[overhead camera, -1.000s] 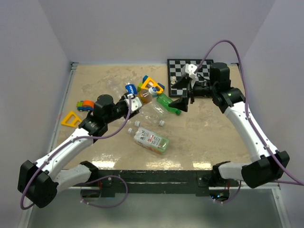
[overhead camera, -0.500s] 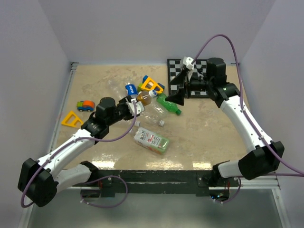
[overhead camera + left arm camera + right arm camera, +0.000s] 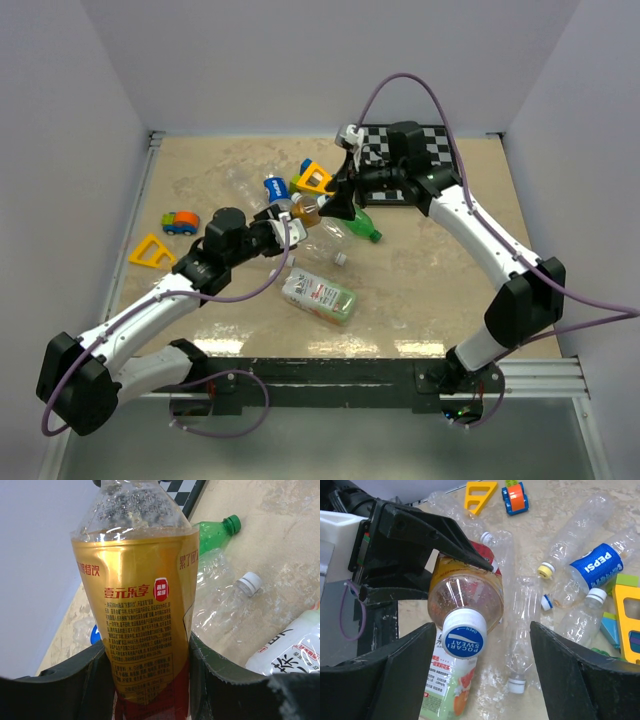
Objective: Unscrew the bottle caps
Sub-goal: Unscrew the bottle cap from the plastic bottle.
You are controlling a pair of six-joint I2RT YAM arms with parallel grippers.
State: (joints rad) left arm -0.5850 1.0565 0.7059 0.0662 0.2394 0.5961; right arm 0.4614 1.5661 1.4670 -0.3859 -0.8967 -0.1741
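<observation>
My left gripper (image 3: 145, 680) is shut on the lower body of an amber bottle (image 3: 140, 605) with a gold and red label, held off the table. The bottle's cap (image 3: 464, 639), white with a blue printed top, points at the right wrist camera. My right gripper (image 3: 482, 645) is open, with one finger (image 3: 410, 665) on either side of that cap, and neither touches it. From above, the amber bottle (image 3: 303, 210) spans the gap between the left gripper (image 3: 275, 222) and the right gripper (image 3: 338, 205). Capped bottles lie below: a green one (image 3: 362, 228) and a clear one (image 3: 325, 245).
A green-and-white labelled bottle (image 3: 320, 297) lies nearer the arms. A Pepsi bottle (image 3: 275, 187) and a yellow toy frame (image 3: 318, 180) sit behind the held bottle. A chessboard (image 3: 400, 140) is at the back right. A toy car (image 3: 181, 221) and a yellow triangle (image 3: 150, 250) are at the left.
My right arm has swung left from the chessboard to the amber bottle's cap, and its jaws have narrowed somewhat. My left arm has held the bottle in place.
</observation>
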